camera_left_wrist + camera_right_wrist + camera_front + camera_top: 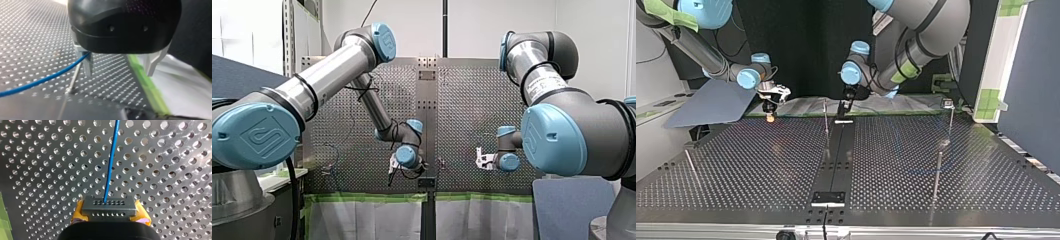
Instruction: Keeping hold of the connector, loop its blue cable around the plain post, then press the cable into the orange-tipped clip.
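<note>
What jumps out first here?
The blue cable stands out, running from the grey connector clamped between the yellow pads of my right gripper. In the left wrist view it passes one finger of my open left gripper, beside a thin metal post.
</note>
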{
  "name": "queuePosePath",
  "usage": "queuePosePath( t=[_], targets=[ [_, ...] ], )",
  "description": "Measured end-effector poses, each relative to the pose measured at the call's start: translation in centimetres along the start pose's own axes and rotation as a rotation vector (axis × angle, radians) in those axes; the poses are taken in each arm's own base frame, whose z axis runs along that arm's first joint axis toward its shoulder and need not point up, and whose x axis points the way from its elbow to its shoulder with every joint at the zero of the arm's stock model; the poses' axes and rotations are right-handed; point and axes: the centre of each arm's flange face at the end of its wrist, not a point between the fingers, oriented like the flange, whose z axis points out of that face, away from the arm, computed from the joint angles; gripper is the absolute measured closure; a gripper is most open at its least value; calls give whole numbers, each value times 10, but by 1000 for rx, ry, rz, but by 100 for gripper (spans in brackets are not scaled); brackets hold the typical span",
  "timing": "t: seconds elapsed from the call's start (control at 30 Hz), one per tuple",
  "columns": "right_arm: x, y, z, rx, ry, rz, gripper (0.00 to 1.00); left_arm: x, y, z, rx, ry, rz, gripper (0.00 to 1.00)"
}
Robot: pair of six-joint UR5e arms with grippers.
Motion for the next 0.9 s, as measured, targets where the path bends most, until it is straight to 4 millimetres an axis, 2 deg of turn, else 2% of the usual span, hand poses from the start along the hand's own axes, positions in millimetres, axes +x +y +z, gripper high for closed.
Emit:
queuePosePath(
  t=[0.27,0.4,0.53,0.77,0.9],
  targets=[
    [0,0,-1,1,-5,0,100,29,-15,-27,71,39,30,0],
    [-1,-1,-1,1,-6,0,100,33,-25,-33,118,36,40,0],
    [-1,-1,-1,2,-5,0,100,25,-30,-35,138,7,36,0],
    [0,-2,-1,3,-4,0,100,-8,-28,-39,95,-53,-10,0],
    [-1,-2,-1,4,-5,0,100,-16,-29,-41,85,-66,-25,0]
  ],
)
